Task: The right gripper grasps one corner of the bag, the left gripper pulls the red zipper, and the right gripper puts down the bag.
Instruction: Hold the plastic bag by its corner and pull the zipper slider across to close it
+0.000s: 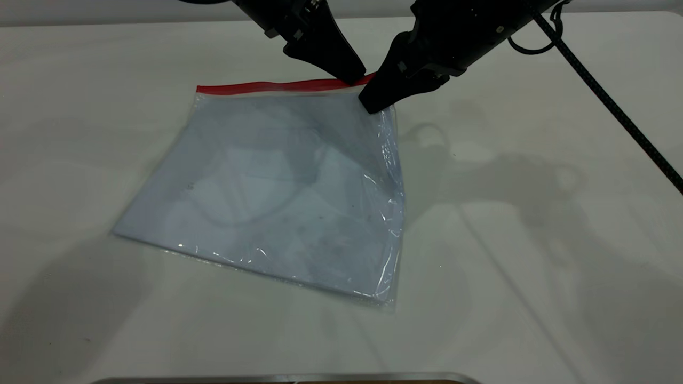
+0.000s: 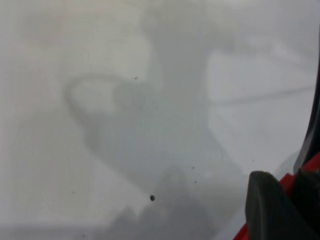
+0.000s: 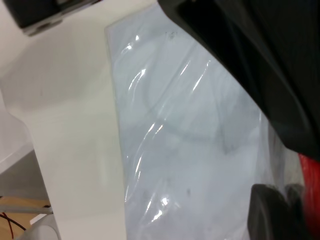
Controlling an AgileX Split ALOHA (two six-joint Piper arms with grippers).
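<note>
The bag (image 1: 277,192) is lifted near the table's far edge, its corner (image 1: 385,104) pinched by the closed right gripper (image 1: 373,101), while the red zipper (image 1: 277,86) is clamped by the left gripper (image 1: 353,78), so the glossy corner could be pulled loose by a hard pull

No readable text, brand, number or sign anywhere. Only small dark marks, too blurred to read, near the crinkled short edge of the bag (image 1: 277,181).

A bag (image 1: 267,192) is held up off the desk (image 1: 533,298), two end effectors meeting at its far right corner (image 1: 381,93).
</note>
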